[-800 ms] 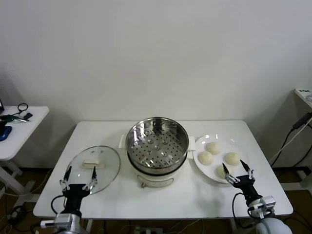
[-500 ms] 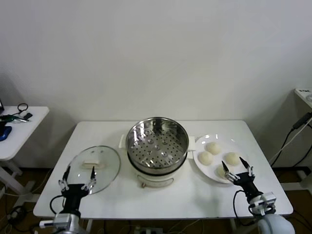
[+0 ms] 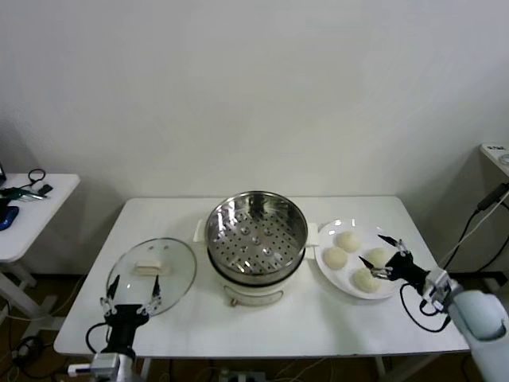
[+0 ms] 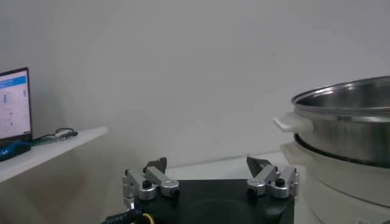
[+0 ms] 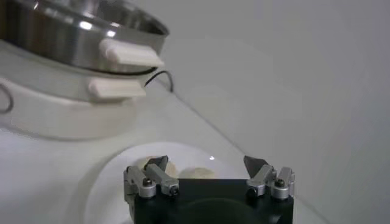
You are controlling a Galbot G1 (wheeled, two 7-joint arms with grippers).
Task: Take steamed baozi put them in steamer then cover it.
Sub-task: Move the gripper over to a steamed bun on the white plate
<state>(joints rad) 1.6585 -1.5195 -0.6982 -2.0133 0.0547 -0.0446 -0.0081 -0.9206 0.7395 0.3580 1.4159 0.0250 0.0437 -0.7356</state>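
No text, label, brand mark, number or sign is showing legibly anywhere in these views. The one candidate is a lit screen (image 4: pixel 14 103) glowing at the far side of the left wrist view — it is displaying blue and white bands that look like lines of content, but nothing on it is resolving into letters or figures.
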